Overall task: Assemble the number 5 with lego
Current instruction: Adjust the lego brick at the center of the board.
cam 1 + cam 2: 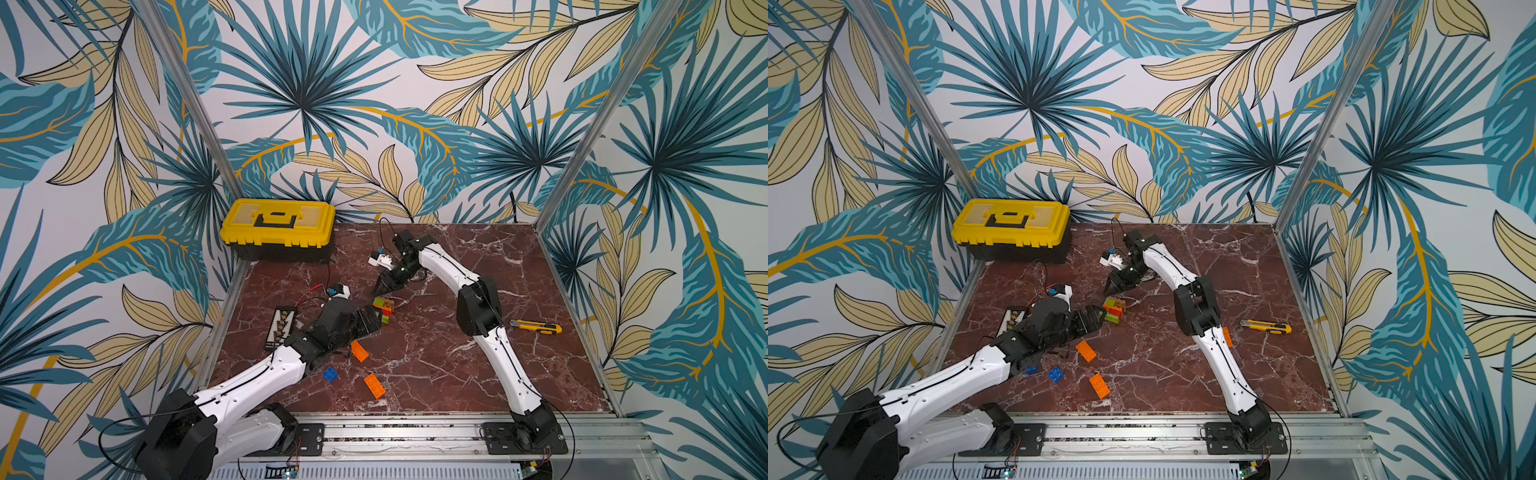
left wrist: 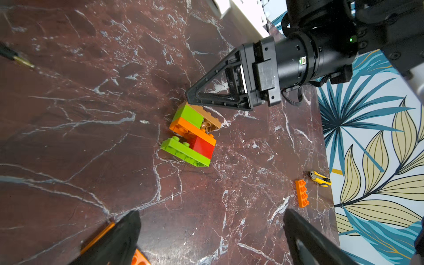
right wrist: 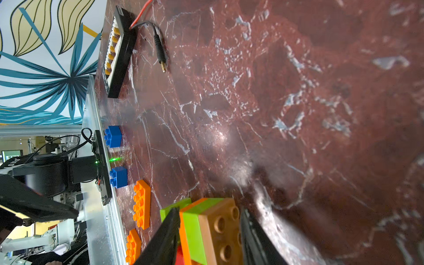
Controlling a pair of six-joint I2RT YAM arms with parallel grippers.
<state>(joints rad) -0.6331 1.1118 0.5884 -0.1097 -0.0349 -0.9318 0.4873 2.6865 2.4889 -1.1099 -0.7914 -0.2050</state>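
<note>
1. In both top views the number 5 [image 1: 383,309] lies just above the middle of the marble table [image 1: 415,374], between my two claws. The right gripper [image 1: 380,289] points down at its upper end. The left gripper [image 1: 371,320] sits just at its left. A loose orange brick [image 1: 359,351] and a blue brick [image 1: 330,374] lie lower in the frame.

2. In the left wrist view the 5 sits at centre, flat on the marble. From the top it reads tan bar, green block, orange bar, red block, green bar. The tan bar looks slightly skewed against the green block, and I cannot tell whether it is fully seated. The right claw's tip touches the tan end. At the lower edge, my left fingers [image 2: 124,238] stand wide apart, holding nothing.

3. In the right wrist view, at bottom centre, the right fingers [image 3: 169,229] flank the tan and green bricks closely. I cannot tell whether they pinch or merely stand alongside.
   - I judge the step in hand is settling that tan bar.
   - I'd back out straight along the fingers, without twisting, so the stack isn't dragged.
   - I'd keep the left claw ready to steady the lower green bar.
</note>
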